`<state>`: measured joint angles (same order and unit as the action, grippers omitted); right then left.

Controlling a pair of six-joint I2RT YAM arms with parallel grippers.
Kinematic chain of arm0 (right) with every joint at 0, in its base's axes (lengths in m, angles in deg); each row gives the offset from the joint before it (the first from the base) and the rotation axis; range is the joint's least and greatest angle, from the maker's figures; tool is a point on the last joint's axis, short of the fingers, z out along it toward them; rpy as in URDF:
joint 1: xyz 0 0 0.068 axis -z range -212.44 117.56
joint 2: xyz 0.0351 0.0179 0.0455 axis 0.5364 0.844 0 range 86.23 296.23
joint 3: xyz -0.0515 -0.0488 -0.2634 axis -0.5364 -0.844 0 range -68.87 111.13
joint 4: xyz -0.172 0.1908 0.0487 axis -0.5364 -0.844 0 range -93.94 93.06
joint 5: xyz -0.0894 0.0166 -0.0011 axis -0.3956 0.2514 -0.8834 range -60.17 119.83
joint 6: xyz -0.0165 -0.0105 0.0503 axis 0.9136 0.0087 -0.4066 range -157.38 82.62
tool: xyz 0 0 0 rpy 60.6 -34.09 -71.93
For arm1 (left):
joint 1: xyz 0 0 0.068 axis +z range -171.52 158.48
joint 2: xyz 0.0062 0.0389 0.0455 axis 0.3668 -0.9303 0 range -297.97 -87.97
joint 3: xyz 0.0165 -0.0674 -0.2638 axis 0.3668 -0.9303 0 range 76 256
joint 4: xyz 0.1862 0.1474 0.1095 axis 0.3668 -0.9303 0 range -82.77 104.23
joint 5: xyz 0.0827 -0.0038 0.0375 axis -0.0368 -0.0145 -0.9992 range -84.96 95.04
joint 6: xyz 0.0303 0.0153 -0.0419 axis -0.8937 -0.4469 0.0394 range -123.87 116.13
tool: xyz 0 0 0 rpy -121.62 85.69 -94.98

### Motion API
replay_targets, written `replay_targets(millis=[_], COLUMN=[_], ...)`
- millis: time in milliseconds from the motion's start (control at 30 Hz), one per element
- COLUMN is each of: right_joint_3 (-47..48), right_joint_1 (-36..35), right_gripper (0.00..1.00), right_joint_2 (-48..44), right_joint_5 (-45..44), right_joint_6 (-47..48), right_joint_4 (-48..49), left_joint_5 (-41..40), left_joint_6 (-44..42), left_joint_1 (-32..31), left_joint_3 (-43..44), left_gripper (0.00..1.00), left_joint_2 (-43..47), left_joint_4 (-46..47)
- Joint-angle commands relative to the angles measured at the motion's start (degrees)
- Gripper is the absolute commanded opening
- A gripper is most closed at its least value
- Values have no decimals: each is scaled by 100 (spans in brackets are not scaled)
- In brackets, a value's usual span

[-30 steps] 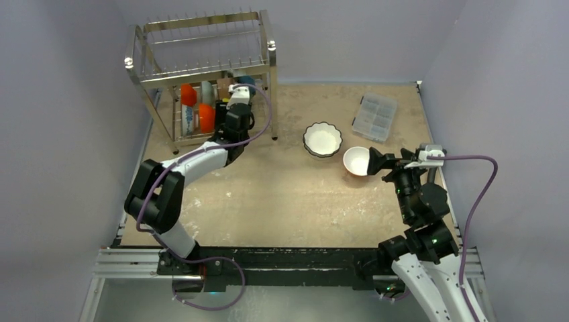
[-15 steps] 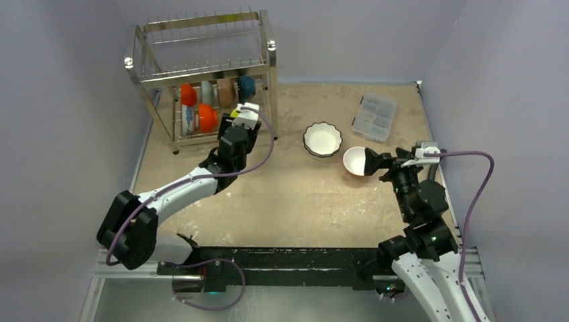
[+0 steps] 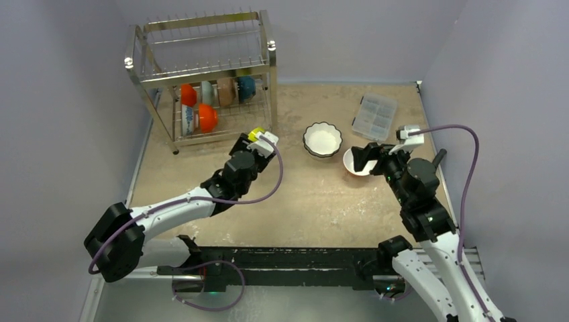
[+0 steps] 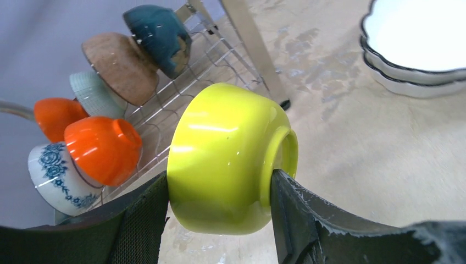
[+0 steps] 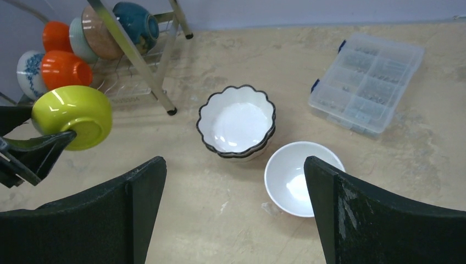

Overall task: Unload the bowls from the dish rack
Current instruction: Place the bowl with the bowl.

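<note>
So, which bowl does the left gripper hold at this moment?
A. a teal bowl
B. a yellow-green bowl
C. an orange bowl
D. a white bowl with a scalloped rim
B: in the left wrist view the left gripper is clamped on the yellow-green bowl, with one finger on the bowl's side and the other against its foot ring.
</note>
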<state>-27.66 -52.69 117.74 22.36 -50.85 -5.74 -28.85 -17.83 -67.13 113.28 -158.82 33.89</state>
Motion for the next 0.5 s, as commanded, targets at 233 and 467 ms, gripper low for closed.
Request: replay_targets(millis=[233, 467], right_joint_3=[606, 786], right_joint_1=[-32, -32], right_gripper=[99, 99], right_joint_2=[1447, 2138], right_joint_5=[1399, 2117], right_joint_6=[-253, -243], right_joint_4=[-558, -672], left_joint_5=[-634, -1802], left_joint_6=[-1139, -2398], left_joint_1=[-1420, -2616], left_joint_3=[-657, -997], left_gripper=[11, 7], left_joint_2=[411, -74], left_joint_4=[733, 1986])
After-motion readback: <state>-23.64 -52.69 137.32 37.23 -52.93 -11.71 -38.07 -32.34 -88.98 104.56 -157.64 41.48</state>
